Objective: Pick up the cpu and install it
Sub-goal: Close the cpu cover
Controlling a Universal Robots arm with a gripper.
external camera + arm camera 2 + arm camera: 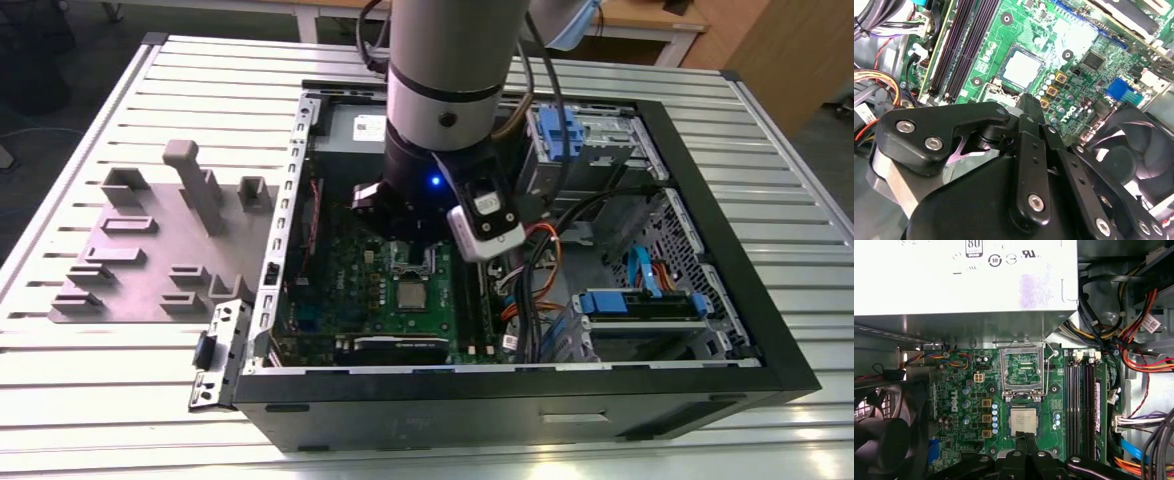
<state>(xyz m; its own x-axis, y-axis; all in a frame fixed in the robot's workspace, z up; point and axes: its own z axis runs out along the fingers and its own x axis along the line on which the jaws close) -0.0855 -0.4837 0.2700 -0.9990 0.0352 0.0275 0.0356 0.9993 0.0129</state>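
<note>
The cpu (pixel 1023 421) is a small silver-grey square lying flat in its socket on the green motherboard (pixel 959 390). It also shows in the second wrist view as the cpu (pixel 1021 67) and in the exterior view as the cpu (pixel 411 295). The socket's metal bracket frame (pixel 1024 372) stands flipped open just beyond it. My gripper (pixel 1025 437) has its black fingers (pixel 1030 102) pressed together with nothing between them. The tips hover above the chip. The arm (pixel 441 110) reaches down into the open computer case (pixel 667 380).
A grey plate with upright blocks (pixel 147 260) lies outside the case at the exterior view's left. Inside are the power supply (pixel 964 275), memory slots (pixel 1081 405), bundled cables (pixel 1139 340), a black fan (pixel 1139 145) and blue drive bays (pixel 641 300).
</note>
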